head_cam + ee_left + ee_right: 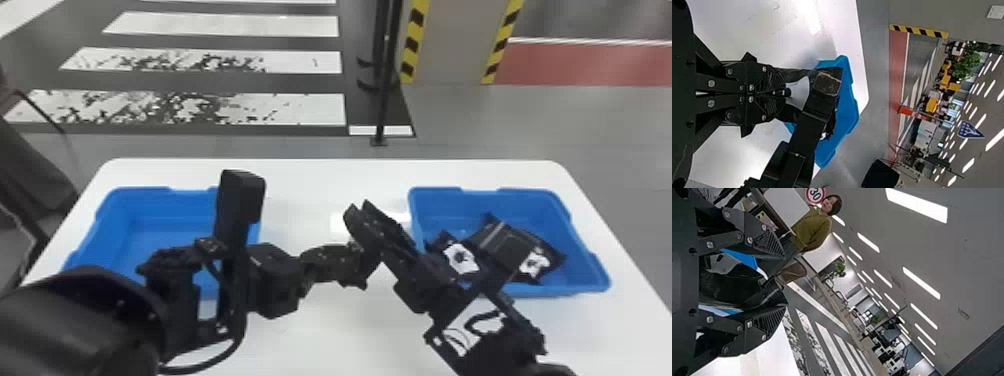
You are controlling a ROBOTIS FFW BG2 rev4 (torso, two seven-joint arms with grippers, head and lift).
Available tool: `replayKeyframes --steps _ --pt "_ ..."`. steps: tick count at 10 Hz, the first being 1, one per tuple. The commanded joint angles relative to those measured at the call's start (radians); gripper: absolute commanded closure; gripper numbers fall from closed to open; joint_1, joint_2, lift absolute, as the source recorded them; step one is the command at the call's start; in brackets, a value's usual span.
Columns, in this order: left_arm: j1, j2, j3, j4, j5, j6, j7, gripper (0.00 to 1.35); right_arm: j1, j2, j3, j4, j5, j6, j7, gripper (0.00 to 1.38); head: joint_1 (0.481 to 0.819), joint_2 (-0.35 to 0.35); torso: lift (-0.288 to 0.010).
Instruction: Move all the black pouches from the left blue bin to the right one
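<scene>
**Black pouches [505, 245] in right blue bin [450, 200]**

Behind: grey floor [525, 120] with white stripes, a red area off to the right. White worktop [310, 175] in front of it, rounded far corners.

On the worktop, two bins well apart. Left blue bin [165, 200]: near right corner behind the left arm; part of its blue floor visible. Right blue bin: pouches within, near left side partly behind the right arm.

Left gripper [357, 267] is above the worktop between the bins, close to the right gripper [359, 207], which points obliquely away and leftward in the head view. Left wrist view: left gripper [786, 92] has its fingers brought together, nothing seen between them. Right wrist view: right gripper [783, 276] has its fingers well spread; dark shape in line with the gap, cannot tell what it is.

Pouches, smallest items: at least two, bunched in the right blue bin, one beside the other. Each bears a white patch with a dark mark.
</scene>
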Motion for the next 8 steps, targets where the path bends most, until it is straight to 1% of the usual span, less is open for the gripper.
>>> replayKeyframes --steps 1,3,4,5,6,7,8 --pt "0.008 0.0 0.003 0.0 0.011 0.001 0.002 1.2 0.003 0.002 0.003 0.003 -0.001 0.002 0.0 1.28 0.695 -0.028 -0.14" --pt "0.018 -0.001 0.001 0.002 0.011 -0.018 0.007 1.19 0.008 0.002 0.005 0.003 -0.007 0.002 0.002 1.28 0.695 -0.025 -0.14" --pt "0.03 -0.003 0.003 0.002 0.019 -0.038 0.012 0.99 0.006 0.002 0.001 0.003 -0.017 0.002 0.002 1.28 0.695 -0.025 -0.14" --pt "0.04 -0.004 0.003 0.002 0.021 -0.038 0.016 0.59 0.006 0.004 -0.011 -0.002 -0.017 0.002 0.002 1.28 0.695 -0.026 -0.14" --pt "0.054 -0.008 0.007 0.0 0.023 -0.036 0.016 0.32 -0.002 0.002 -0.031 0.001 -0.015 0.002 0.002 1.28 0.695 -0.029 -0.14" --pt "0.084 -0.012 0.019 -0.01 0.029 -0.036 0.016 0.18 -0.007 0.004 -0.063 0.003 -0.015 0.007 0.0 1.28 0.695 -0.039 -0.14" --pt "0.133 -0.02 0.051 -0.054 0.029 -0.023 0.016 0.14 -0.019 0.005 -0.094 0.01 -0.013 0.012 0.0 1.28 0.695 -0.055 -0.14"
